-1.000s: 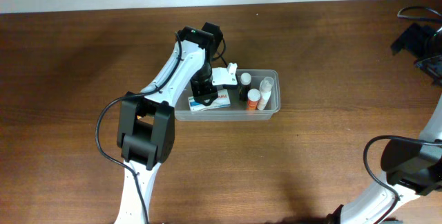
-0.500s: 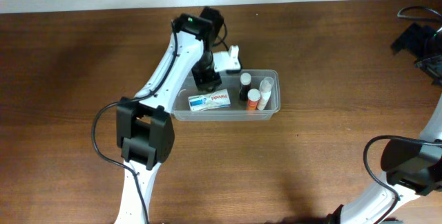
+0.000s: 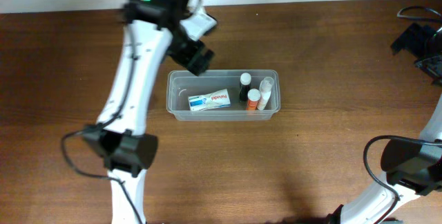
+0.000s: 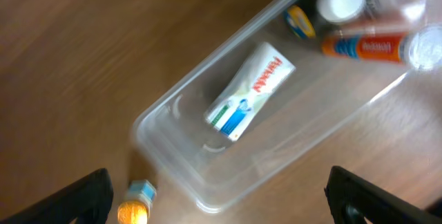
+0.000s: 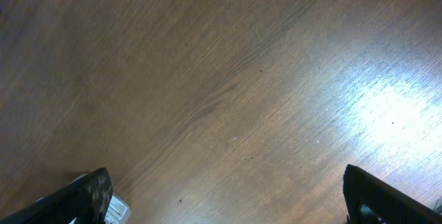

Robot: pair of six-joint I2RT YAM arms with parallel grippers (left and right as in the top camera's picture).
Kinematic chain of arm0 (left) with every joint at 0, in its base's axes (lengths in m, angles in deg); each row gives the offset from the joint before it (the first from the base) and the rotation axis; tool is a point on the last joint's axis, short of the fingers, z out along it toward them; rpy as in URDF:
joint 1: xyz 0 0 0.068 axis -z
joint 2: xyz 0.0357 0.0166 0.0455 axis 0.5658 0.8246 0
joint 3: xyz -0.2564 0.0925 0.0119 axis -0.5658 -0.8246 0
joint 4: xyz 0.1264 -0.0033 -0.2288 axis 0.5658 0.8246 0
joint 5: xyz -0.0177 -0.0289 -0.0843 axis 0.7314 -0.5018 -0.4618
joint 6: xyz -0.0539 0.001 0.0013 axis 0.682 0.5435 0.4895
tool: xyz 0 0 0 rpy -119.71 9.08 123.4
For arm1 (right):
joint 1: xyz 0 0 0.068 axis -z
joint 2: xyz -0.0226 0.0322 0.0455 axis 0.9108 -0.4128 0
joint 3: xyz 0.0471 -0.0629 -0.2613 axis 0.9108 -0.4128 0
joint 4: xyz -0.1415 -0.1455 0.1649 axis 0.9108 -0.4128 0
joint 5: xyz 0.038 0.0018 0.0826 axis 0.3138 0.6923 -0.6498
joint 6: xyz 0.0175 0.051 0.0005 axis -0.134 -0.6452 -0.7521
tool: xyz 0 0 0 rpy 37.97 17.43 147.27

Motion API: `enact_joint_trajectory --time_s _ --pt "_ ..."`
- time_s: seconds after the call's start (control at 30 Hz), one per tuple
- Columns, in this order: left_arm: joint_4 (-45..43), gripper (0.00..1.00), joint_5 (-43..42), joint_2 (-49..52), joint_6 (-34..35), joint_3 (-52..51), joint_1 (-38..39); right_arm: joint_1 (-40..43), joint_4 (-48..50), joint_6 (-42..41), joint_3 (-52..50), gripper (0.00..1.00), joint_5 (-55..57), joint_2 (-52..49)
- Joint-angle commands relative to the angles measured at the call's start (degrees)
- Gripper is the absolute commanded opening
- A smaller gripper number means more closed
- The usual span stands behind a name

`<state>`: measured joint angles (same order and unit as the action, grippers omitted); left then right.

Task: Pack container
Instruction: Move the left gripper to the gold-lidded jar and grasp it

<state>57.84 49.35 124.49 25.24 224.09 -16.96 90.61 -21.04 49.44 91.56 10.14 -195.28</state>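
Progress: we reckon it's nearly done. The container (image 3: 174,94) already holds a white-and-blue box (image 3: 210,100) lying flat, plus a few small bottles (image 3: 253,99) bunched at its right end.
Left to do: in the left wrist view, a small orange item with a blue top (image 4: 137,207) sits on the desk (image 3: 311,162) just beside a container corner. Our guess is that it goes in too.
Left claw (image 4: 224,200): wide open and empty, hovering above the container.
Right claw (image 5: 231,200): open as well, holding nothing, over bare desk.
Container look: clear plastic tub with rounded corners and a rim, sitting flat mid-desk, with spare room around the box.
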Motion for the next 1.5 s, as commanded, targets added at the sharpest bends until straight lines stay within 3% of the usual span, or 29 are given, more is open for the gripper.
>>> enact_joint_trajectory --time_s 0.0,0.13,0.3,0.63,0.83,1.2,1.47 --pt "0.24 0.99 -0.76 -4.00 11.93 1.09 -4.07 0.15 -0.33 0.33 0.59 0.98 -0.09 1.40" --pt "0.26 0.99 -0.83 -5.77 16.76 0.70 -8.66 0.15 -0.33 0.33 0.59 0.98 -0.09 1.40" --pt "0.26 0.99 -0.39 -6.19 17.20 -2.38 -12.98 0.15 -0.33 0.33 0.59 0.98 -0.07 1.40" --pt "-0.57 0.99 2.56 -6.19 15.61 -23.63 -21.92 0.15 -0.33 0.33 0.59 0.98 -0.07 1.40" --pt "-4.87 0.99 7.41 -6.16 14.82 -30.05 -22.16 0.15 -0.33 0.33 0.59 0.98 -0.07 1.40" --pt "-19.15 0.99 6.86 -6.10 14.97 -45.22 -22.16 0.15 -0.33 0.33 0.59 0.98 -0.09 1.40" --pt "-26.53 0.99 3.96 -6.10 12.35 -50.82 -21.24 0.15 -0.33 0.33 0.59 0.98 -0.07 1.40"
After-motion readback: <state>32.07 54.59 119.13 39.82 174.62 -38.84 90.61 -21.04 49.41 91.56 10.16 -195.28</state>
